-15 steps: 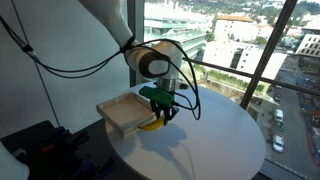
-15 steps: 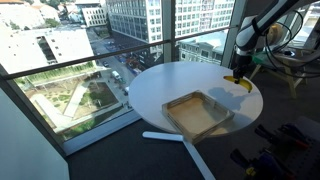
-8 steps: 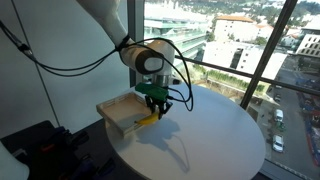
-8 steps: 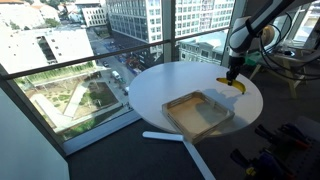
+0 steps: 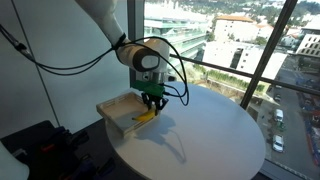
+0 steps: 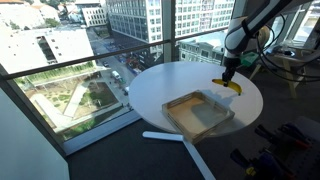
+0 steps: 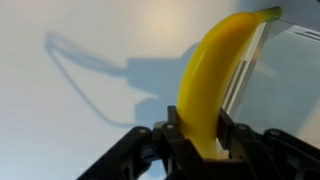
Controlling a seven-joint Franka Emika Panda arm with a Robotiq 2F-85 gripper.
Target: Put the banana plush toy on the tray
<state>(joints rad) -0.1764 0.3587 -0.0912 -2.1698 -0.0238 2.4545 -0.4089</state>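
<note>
The banana plush toy (image 7: 210, 80) is clamped between the closed fingers of the tool (image 7: 195, 135) and hangs clear of the surface (image 5: 210, 130). Over the last second it has travelled sideways toward the tray (image 6: 200, 112). In the wrist view its tip now reaches the tray rim. Judged remaining: carry over the tray, lower, release. In both exterior views the arm descends from above with the tool (image 5: 152, 103) pointing down.

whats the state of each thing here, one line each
tray: flat on the table, nothing in it
banana plush toy: held up by its middle, at the tray's edge, not on it yet
gripper: shut on the banana plush toy
</note>
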